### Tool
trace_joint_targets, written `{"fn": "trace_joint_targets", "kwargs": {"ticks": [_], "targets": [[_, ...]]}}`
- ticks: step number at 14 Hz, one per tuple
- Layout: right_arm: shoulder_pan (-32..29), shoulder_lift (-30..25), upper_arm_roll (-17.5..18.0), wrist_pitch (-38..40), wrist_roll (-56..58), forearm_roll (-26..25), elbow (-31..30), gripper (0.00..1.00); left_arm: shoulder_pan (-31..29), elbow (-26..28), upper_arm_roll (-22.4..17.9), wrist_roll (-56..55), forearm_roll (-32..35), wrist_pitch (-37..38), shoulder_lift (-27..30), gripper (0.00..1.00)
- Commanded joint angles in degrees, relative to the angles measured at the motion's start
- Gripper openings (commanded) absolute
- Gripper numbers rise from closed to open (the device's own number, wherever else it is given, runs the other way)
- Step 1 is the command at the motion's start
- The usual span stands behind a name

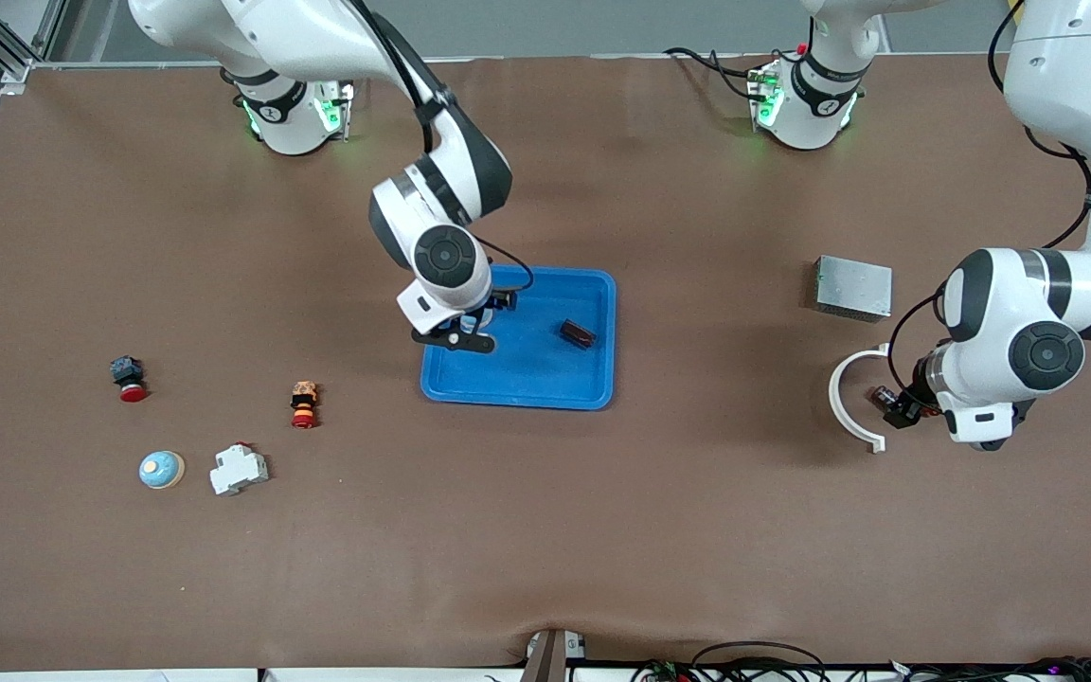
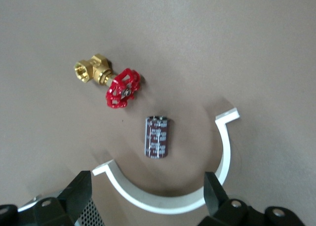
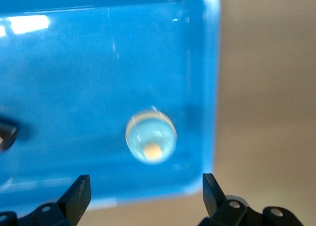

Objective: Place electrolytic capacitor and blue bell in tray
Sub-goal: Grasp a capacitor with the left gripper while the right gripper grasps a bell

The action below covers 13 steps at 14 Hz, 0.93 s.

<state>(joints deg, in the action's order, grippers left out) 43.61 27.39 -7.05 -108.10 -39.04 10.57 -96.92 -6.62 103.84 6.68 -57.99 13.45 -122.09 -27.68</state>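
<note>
The bright-blue tray [image 1: 545,384] lies mid-table. My right gripper [image 1: 466,333] is open just above its corner toward the right arm's end. In the right wrist view a light-blue domed bell [image 3: 150,137] sits on the tray floor [image 3: 74,78], free of the open right gripper [image 3: 146,182]. A dark brown block [image 1: 577,333] also lies in the tray. My left gripper [image 1: 898,409] is open over a white curved bracket [image 1: 850,398]. In the left wrist view a dark electrolytic capacitor [image 2: 158,136] lies on the table inside the bracket's arc [image 2: 163,202], ahead of the open left gripper [image 2: 146,182].
A brass valve with a red handwheel [image 2: 111,83] lies beside the capacitor. A grey metal box [image 1: 853,287] stands near the left arm. Toward the right arm's end lie a second light-blue bell [image 1: 161,469], a white breaker [image 1: 239,469], a red push button, and a small wooden doll.
</note>
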Motion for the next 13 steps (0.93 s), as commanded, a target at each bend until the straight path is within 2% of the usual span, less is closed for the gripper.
{"fn": "trace_joint_targets", "kwargs": {"ticks": [1,4,8,10,12,13], "targets": [[-3.61,-4.70,-0.95,9.72,8.85,-5.87,2.95,1.00,-1.29,1.28,0.70,0.68,1.58,-3.14,-0.53,1.00],[-8.34,-8.57,-1.30,12.12,21.86,-15.56,3.14,1.00,-3.22,3.12,0.70,1.38,1.58,-7.01,-1.14,1.00],[-18.45,-9.38,-1.30,11.25,43.73,-20.66,5.50,1.00,-4.19,4.71,0.70,1.74,1.58,-10.00,-2.72,0.95],[-22.15,-9.02,-1.30,8.19,51.92,-24.09,5.77,1.00,-4.71,5.93,0.79,1.74,1.49,-12.89,-3.43,0.92],[-26.97,-8.50,-1.21,4.41,61.05,-24.28,5.60,1.00,-4.80,6.20,0.87,1.74,1.49,-13.87,-4.22,0.81],[-29.52,-7.45,-1.21,1.35,66.49,-24.19,5.25,1.00,-4.80,6.11,0.87,1.74,1.49,-14.05,-4.57,0.71]]}}
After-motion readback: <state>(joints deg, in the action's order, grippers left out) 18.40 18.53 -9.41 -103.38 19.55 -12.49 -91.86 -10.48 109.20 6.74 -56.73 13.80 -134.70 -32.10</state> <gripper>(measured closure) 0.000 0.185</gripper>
